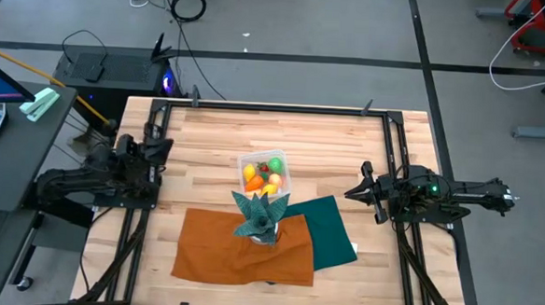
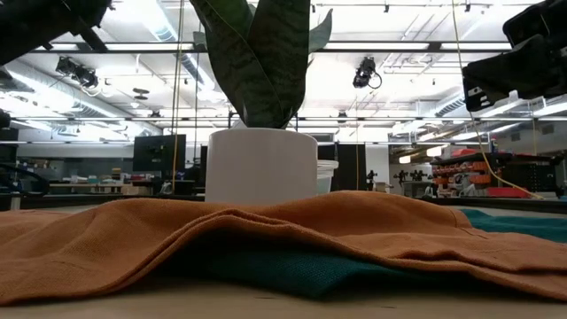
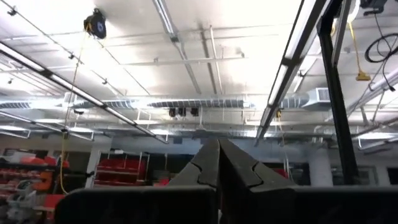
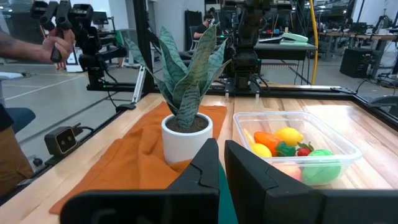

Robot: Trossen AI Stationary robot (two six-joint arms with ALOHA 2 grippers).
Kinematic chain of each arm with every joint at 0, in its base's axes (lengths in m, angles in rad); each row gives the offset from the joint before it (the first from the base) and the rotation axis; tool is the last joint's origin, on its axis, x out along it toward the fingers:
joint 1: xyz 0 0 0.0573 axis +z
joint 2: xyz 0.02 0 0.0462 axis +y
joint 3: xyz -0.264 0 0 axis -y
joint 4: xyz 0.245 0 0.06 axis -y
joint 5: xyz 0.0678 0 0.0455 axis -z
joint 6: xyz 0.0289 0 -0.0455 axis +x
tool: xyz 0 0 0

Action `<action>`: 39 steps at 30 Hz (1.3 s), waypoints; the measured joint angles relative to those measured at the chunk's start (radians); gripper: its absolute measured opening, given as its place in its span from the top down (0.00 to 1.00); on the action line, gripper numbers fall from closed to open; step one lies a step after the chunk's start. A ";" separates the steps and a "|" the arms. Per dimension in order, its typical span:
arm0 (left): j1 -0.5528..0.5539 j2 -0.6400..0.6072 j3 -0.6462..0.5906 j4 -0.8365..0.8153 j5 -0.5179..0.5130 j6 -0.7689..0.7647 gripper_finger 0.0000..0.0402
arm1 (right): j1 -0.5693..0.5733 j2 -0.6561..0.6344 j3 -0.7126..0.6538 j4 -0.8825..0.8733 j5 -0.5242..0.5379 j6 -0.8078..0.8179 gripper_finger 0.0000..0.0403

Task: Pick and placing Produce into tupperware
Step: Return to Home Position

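At the left edge of the light wooden table (image 1: 208, 130), the left gripper (image 3: 219, 149) sits on its folded arm and points up toward the ceiling. Its two fingers are pressed together with nothing between them.

In the middle of the table stands the clear rectangular plastic container (image 1: 289, 179). The small toy produce (image 1: 261, 175), in yellow, orange, green and red pieces, lies inside it. I see no piece outside it.

Just beside the container, toward the front edge, stands the teal spiky plant in a white pot (image 1: 260, 213). It rests on a rumpled orange cloth (image 1: 216, 248) that overlaps a dark green cloth (image 1: 334, 232).

On the right side, the right gripper (image 4: 221, 149) is low and points toward the container, well apart from it. Its fingers are nearly closed and empty.

The placing seems finished, and what remains is parking the arms. The left arm looks almost parked. I think the right arm should pull straight back from the centre and rise before it folds, so it does not brush the leaves or drag the cloths. Slow and smooth motion is best.
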 joint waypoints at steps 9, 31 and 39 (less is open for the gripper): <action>0.000 0.000 0.000 -0.219 0.105 -0.110 0.98 | 0.000 0.004 0.000 0.000 0.000 0.000 1.00; -0.002 0.000 -0.001 -0.507 0.137 -0.150 0.97 | 0.000 0.004 0.000 0.000 0.000 0.000 1.00; -0.002 0.000 -0.001 -0.639 0.172 -0.112 0.99 | 0.000 0.004 0.000 0.000 0.000 0.000 1.00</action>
